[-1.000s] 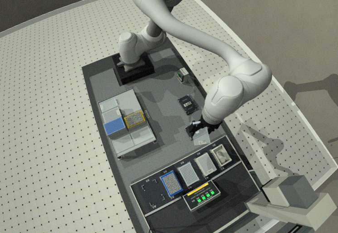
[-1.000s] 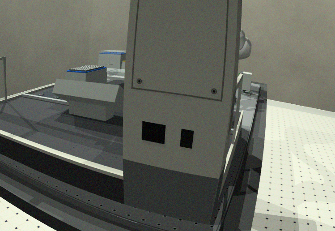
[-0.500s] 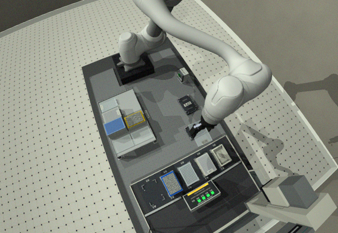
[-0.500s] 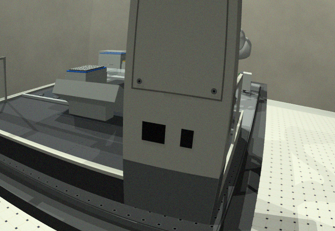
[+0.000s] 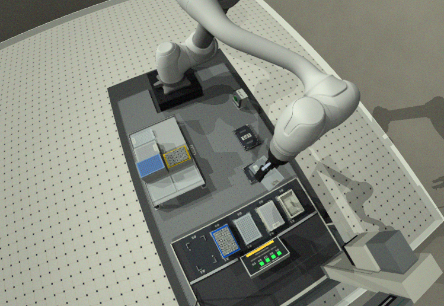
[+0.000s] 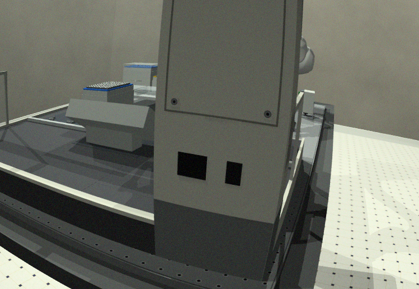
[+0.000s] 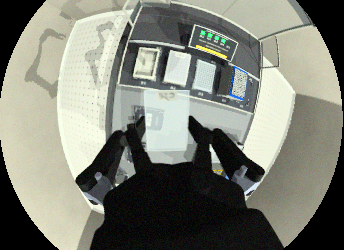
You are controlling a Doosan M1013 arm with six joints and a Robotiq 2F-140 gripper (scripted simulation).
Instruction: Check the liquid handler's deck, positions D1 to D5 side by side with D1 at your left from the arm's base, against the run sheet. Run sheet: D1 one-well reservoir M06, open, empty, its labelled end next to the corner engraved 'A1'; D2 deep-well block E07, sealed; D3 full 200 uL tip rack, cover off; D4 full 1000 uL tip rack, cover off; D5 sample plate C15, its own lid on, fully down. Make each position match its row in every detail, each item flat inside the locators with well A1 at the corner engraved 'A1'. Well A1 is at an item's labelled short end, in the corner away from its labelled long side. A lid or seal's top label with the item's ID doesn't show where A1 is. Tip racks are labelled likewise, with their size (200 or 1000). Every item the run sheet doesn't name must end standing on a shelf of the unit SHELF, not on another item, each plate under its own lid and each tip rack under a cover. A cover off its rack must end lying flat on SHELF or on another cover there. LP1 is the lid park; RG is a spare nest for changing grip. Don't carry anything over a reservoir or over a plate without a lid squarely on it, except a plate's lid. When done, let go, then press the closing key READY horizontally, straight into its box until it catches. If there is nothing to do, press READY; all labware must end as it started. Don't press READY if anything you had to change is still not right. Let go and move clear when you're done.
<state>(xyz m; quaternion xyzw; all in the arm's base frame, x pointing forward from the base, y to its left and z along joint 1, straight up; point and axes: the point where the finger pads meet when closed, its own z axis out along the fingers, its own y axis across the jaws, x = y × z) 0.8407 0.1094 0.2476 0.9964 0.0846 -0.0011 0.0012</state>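
Observation:
My gripper [image 5: 261, 172] [image 7: 166, 122] is shut on a clear flat lid [image 5: 272, 178] [image 7: 167, 109] with a small label. It holds the lid over a dark nest [image 5: 248, 169] just behind the deck. On the deck, D1 holds an open pale reservoir [image 5: 290, 204] [image 7: 146, 63]. D2 holds a whitish sealed block [image 5: 270, 215] [image 7: 178, 68]. D3 holds a pale well plate [image 5: 246, 228] [image 7: 204, 75]. D4 holds a blue-rimmed tip rack [image 5: 224, 241] [image 7: 239, 83] [image 6: 107, 85]. D5 [image 5: 201, 252] shows only its locator marks. The exterior view does not show the gripper.
The SHELF unit [image 5: 179, 179] holds a blue-covered rack [image 5: 149, 165], a yellow-rimmed rack [image 5: 176, 156] and two pale plates [image 5: 144, 144]. A second dark nest [image 5: 248, 139] carries only its own label. The READY box [image 5: 240, 98] stands near the base. A panel with green lights [image 5: 265, 256] fronts the deck.

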